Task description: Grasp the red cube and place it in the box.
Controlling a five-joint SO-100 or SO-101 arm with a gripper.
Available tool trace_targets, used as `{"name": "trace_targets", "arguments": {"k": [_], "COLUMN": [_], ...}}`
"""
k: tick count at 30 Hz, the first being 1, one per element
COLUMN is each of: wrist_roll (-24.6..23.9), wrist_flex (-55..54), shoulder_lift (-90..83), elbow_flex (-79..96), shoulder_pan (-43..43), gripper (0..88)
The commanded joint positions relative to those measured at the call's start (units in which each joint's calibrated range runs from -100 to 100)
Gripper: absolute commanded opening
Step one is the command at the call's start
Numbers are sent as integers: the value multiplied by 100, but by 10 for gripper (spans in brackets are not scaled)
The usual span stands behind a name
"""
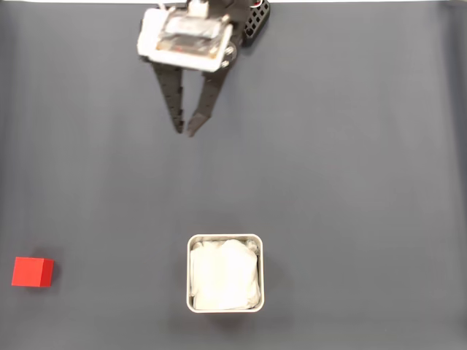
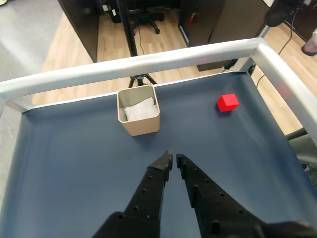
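Note:
The red cube (image 1: 33, 272) lies on the dark mat at the lower left of the fixed view, far from everything else; the wrist view has the red cube (image 2: 228, 102) at the upper right. The box (image 1: 190, 274), a small square metal tin with white lining, stands at the bottom centre; in the wrist view the box (image 2: 141, 126) sits ahead and slightly left. My gripper (image 1: 185, 130) hangs at the top of the fixed view, well above the box, its black fingers nearly meeting with nothing between them. The same gripper (image 2: 173, 158) points toward the box in the wrist view.
A silver metal rail (image 2: 148, 62) frames the far and right edges of the dark mat (image 2: 74, 163). Beyond it are a wooden floor, a tripod's legs and dark furniture. Wide bare mat lies between the gripper, the cube and the box.

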Motion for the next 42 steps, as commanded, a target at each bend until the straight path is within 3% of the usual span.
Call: {"name": "trace_targets", "arguments": {"k": [1, 15, 28, 42], "wrist_roll": [54, 93, 122, 103], "wrist_flex": [23, -772, -1247, -1969], "shoulder_lift": [231, 1444, 2527, 3506], "elbow_flex": [-344, -645, -1202, -1795], "shoulder_pan": [350, 1287, 1649, 1948], "gripper": [0, 0, 0, 159]}}
